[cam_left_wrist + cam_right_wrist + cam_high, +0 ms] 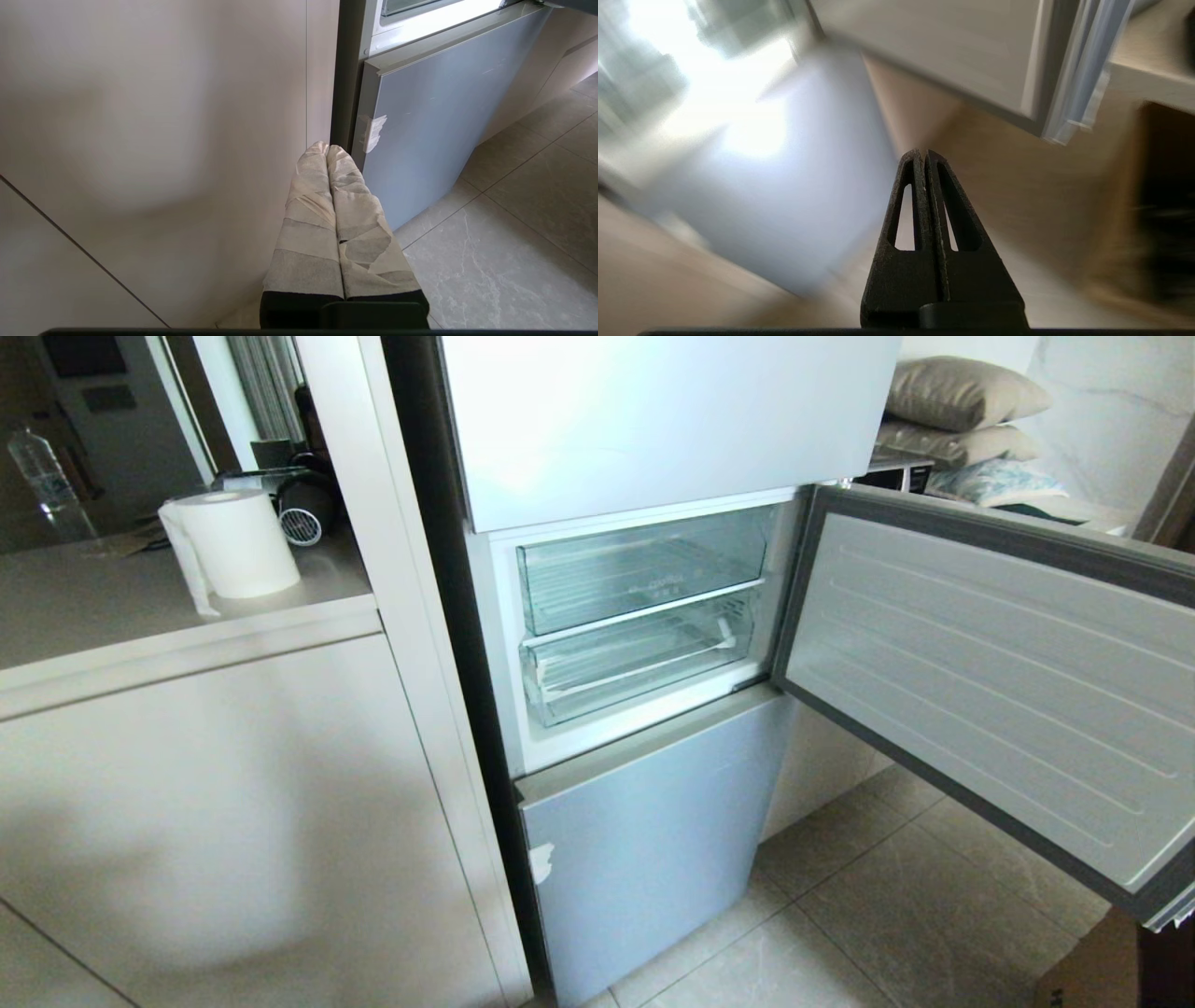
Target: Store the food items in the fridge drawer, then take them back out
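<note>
Drawer (pixel 639 663): lower of two clear bins in fridge w/ door (pixel 990 681) swung open, pushed in, no food seen inside. Paper roll (pixel 238 543) on tabletop (pixel 112 607). Left hand (pixel 327 148) pressed together, empty, near cabinet; right hand (pixel 922 153) pressed together, empty, low by fridge

I look for words and numbers and find none I can read. The upper clear bin (pixel 644 569) in the fridge has a faint small mark near its middle, toward 3 o'clock from center, but I cannot tell its letters.
</note>
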{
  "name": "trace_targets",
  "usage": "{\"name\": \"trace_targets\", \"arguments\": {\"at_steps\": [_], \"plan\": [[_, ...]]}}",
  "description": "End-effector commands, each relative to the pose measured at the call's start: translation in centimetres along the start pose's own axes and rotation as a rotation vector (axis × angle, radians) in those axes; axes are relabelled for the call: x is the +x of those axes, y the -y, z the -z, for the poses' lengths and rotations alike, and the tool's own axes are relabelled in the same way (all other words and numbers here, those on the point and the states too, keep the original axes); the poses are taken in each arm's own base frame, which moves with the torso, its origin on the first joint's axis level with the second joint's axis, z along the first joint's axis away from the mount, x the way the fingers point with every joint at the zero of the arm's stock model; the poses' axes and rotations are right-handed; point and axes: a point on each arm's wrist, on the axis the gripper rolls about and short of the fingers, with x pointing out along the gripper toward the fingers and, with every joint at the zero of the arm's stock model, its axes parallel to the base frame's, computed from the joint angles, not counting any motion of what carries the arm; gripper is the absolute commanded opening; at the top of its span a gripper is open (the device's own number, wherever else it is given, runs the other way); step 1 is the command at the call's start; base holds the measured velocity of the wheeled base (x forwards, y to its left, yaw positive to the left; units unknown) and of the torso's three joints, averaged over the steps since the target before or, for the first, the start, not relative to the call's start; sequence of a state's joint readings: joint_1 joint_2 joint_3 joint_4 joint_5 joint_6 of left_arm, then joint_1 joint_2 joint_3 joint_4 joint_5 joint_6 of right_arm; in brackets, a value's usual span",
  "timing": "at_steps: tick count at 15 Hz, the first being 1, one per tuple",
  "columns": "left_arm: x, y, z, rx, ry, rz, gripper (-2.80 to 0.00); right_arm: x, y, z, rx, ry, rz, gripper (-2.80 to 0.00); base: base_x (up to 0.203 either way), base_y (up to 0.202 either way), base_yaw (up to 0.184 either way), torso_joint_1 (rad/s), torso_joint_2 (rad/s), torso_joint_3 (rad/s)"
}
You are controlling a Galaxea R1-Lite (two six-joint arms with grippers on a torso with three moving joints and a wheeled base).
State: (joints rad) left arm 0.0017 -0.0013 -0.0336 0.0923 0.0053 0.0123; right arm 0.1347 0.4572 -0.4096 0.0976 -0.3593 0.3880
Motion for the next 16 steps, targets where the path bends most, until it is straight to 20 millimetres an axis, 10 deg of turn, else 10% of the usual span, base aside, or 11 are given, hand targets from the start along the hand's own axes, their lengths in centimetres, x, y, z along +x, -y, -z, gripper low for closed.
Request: {"name": "trace_targets", "arguments": {"at_steps": [1,9,16], "plan": [[0.0,0.0,0.0,0.000,-0.004,-0.002,-2.80,1.9,-2.0,-3.0,0.219,0.034,-0.005,-2.80,0.000,0.000,0.000,0.000,0.00,0.000],[0.0,0.0,0.0,0.000,-0.004,-0.002,-2.80,8.0,-4.1,-2.7,0.212,-0.019,0.016,-2.80,0.000,0.000,0.000,0.000,0.00,0.000],[0.0,0.0,0.0,0.000,-0.004,-0.001,-2.80,10.7,2.8,-5.4,0.326,0.087,0.140,-2.80,0.000,0.000,0.000,0.000,0.00,0.000]]}}
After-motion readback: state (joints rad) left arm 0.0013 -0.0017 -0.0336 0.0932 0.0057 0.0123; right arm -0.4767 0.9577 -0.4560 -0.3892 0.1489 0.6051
